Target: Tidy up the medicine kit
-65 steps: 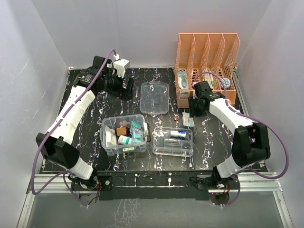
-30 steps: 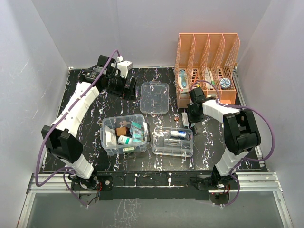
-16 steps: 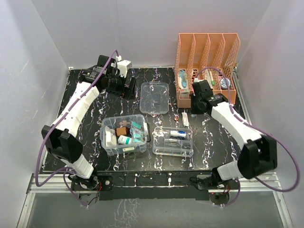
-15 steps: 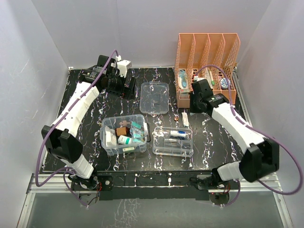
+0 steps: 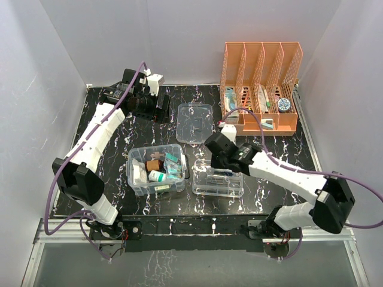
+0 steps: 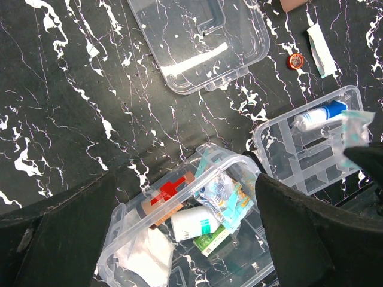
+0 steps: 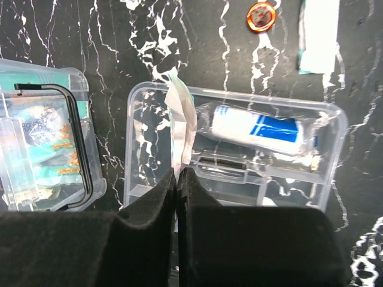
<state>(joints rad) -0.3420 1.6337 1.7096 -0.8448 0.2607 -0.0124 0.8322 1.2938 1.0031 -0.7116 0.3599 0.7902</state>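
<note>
Marbled black surface (image 5: 149,131): right gripper (image 7: 178,173), arm stretched frame-left, pinches a thin packet (image 7: 181,113) above the divided tray (image 7: 239,94), its lower end hidden; left gripper (image 6: 185,179) gapes wide.

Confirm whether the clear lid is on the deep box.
No: the lid lies flat on the table, apart from the open deep box.
</note>
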